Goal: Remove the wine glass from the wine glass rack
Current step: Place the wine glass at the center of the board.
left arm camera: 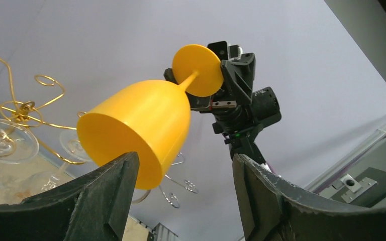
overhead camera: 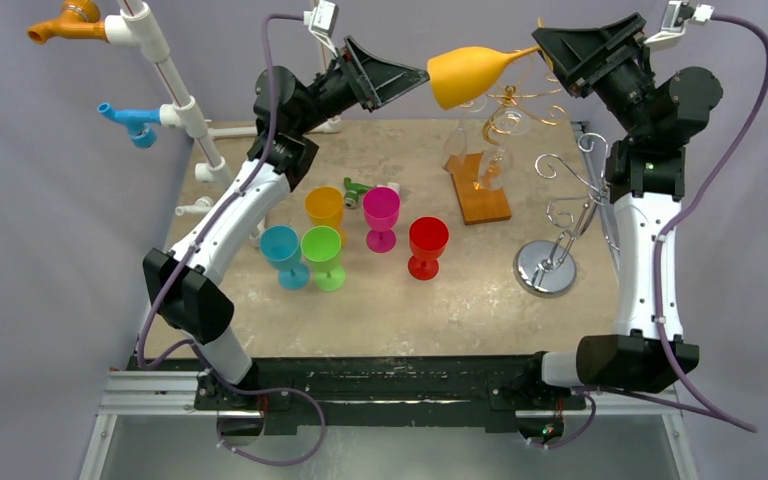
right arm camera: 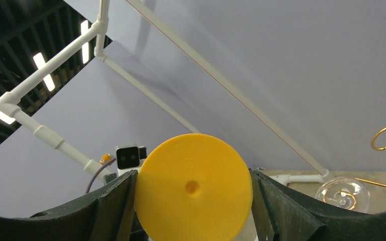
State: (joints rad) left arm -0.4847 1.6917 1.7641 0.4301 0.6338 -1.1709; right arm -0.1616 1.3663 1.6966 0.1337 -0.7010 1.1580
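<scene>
We are viewing a beige table carrying stemware and racks.
We are seeing five coloured goblets standing upright at its left, with a wooden rack base and a chrome rack base at its right.

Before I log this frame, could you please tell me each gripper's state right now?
Left gripper: open, holding nothing.
Right gripper: shut on the yellow wine glass, at its base.

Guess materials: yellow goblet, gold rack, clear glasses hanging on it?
Yellow goblet: likely plastic, opaque, even matte colour, moulding dimple in the foot. Gold rack: thin bent metal wire, shiny gilt finish. Clear glasses: transparent, glossy; glass or clear plastic, cannot tell.
</scene>
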